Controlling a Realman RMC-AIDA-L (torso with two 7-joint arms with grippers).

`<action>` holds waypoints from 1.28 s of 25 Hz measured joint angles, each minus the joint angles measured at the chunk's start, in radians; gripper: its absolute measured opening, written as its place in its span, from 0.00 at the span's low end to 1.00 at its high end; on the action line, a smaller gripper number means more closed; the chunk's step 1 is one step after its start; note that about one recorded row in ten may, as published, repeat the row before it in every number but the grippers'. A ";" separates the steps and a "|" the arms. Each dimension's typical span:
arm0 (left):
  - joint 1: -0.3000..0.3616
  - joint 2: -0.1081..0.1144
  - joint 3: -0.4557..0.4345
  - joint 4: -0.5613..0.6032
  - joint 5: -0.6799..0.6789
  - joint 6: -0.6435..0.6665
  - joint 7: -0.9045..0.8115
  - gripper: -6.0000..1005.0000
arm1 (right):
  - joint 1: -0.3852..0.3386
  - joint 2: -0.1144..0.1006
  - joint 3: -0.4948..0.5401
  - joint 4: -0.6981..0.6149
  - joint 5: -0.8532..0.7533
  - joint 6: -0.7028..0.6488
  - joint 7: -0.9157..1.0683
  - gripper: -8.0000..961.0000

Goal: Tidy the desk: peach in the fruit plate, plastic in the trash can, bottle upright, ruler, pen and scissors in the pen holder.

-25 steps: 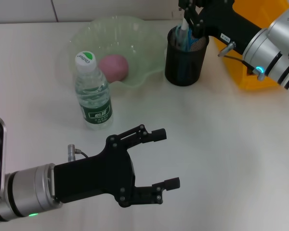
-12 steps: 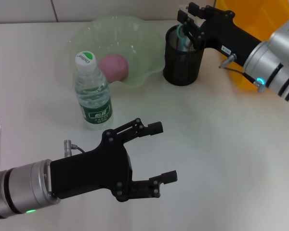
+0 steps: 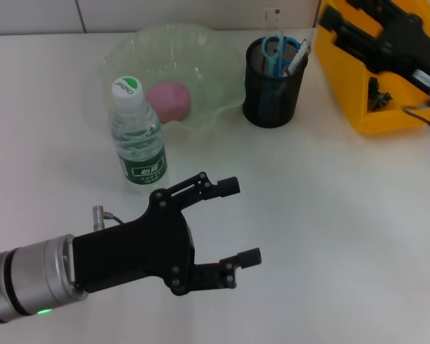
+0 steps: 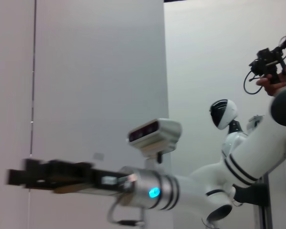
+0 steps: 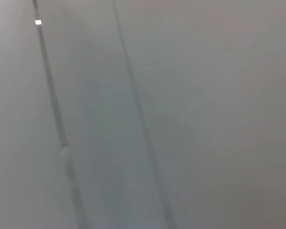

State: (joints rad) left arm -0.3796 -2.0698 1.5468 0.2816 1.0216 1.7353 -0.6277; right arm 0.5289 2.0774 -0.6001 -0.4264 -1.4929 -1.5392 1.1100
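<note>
The pink peach [image 3: 169,99] lies in the green fruit plate [image 3: 208,50]. The water bottle [image 3: 137,136] stands upright in front of the plate. The black mesh pen holder [image 3: 271,89] holds blue-handled scissors [image 3: 275,47] and a slim pale stick [image 3: 298,56]. My right gripper [image 3: 338,10] is open and empty, off to the holder's right over the yellow trash can [image 3: 358,79]. My left gripper [image 3: 240,221] is open and empty, hovering over the table's front, below the bottle.
The left wrist view shows my right arm [image 4: 148,188] and the robot's body against a wall. The right wrist view shows a bare wall. Bare white table [image 3: 330,215] lies in front of the holder and trash can.
My right gripper let go of the scissors in the pen holder and drew back to the right over the trash can. My left gripper barely shifted.
</note>
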 joint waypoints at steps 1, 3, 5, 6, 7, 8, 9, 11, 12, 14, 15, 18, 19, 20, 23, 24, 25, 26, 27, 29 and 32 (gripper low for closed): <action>0.000 0.000 0.000 0.000 0.000 0.000 0.000 0.86 | 0.000 0.000 0.000 0.000 0.000 0.000 0.000 0.68; 0.002 0.001 -0.004 0.000 0.000 0.000 -0.005 0.86 | -0.066 -0.006 -0.041 -0.136 -0.059 -0.086 0.125 0.77; 0.006 0.009 -0.010 0.000 0.003 -0.009 -0.020 0.86 | -0.121 -0.017 -0.059 -0.253 -0.158 -0.200 0.182 0.82; 0.007 0.013 -0.010 0.000 0.005 -0.013 -0.028 0.86 | -0.137 -0.021 -0.060 -0.292 -0.211 -0.251 0.189 0.84; 0.007 0.019 -0.010 0.000 0.007 -0.018 -0.044 0.86 | -0.147 -0.024 -0.058 -0.328 -0.275 -0.309 0.192 0.85; 0.007 0.026 -0.008 0.000 0.010 -0.025 -0.064 0.86 | -0.152 -0.026 -0.054 -0.354 -0.339 -0.363 0.193 0.86; 0.006 0.032 -0.007 0.000 0.012 -0.029 -0.078 0.86 | -0.154 -0.027 -0.051 -0.368 -0.395 -0.411 0.192 0.88; 0.004 0.048 -0.006 0.002 0.035 -0.046 -0.114 0.86 | -0.155 -0.027 -0.047 -0.375 -0.475 -0.468 0.180 0.88; 0.003 0.056 -0.008 0.004 0.050 -0.057 -0.129 0.86 | -0.158 -0.026 -0.046 -0.373 -0.492 -0.478 0.174 0.88; 0.001 0.075 -0.012 0.011 0.083 -0.084 -0.169 0.86 | -0.166 -0.018 -0.050 -0.366 -0.504 -0.475 0.161 0.88; 0.000 0.081 -0.012 0.013 0.092 -0.093 -0.184 0.86 | -0.170 -0.012 -0.052 -0.363 -0.507 -0.473 0.153 0.88; 0.000 0.098 -0.018 0.020 0.111 -0.102 -0.211 0.86 | -0.178 0.000 -0.053 -0.344 -0.511 -0.457 0.128 0.87; 0.002 0.103 -0.020 0.024 0.114 -0.103 -0.216 0.86 | -0.179 0.001 -0.053 -0.332 -0.510 -0.449 0.124 0.87; 0.004 0.105 -0.022 0.028 0.115 -0.103 -0.220 0.86 | -0.178 0.002 -0.054 -0.318 -0.509 -0.439 0.121 0.87; 0.008 0.113 -0.025 0.031 0.116 -0.103 -0.224 0.86 | -0.172 0.002 -0.053 -0.282 -0.508 -0.408 0.112 0.87; 0.009 0.114 -0.026 0.031 0.116 -0.103 -0.225 0.86 | -0.171 0.002 -0.053 -0.277 -0.508 -0.402 0.110 0.87; 0.009 0.114 -0.026 0.031 0.116 -0.103 -0.225 0.86 | -0.170 0.003 -0.055 -0.274 -0.508 -0.396 0.109 0.87; 0.009 0.114 -0.026 0.031 0.117 -0.103 -0.225 0.86 | -0.170 0.003 -0.055 -0.272 -0.508 -0.392 0.108 0.87; 0.010 0.114 -0.026 0.031 0.117 -0.103 -0.225 0.86 | -0.168 0.004 -0.055 -0.268 -0.508 -0.389 0.108 0.87; 0.011 0.114 -0.026 0.031 0.117 -0.103 -0.225 0.86 | -0.165 0.004 -0.056 -0.260 -0.508 -0.383 0.108 0.87; 0.014 0.115 -0.025 0.031 0.117 -0.103 -0.225 0.86 | -0.163 0.004 -0.056 -0.255 -0.509 -0.376 0.108 0.87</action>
State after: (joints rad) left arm -0.3659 -1.9543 1.5216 0.3130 1.1383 1.6321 -0.8528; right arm 0.3659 2.0815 -0.6563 -0.6814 -2.0018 -1.9151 1.2177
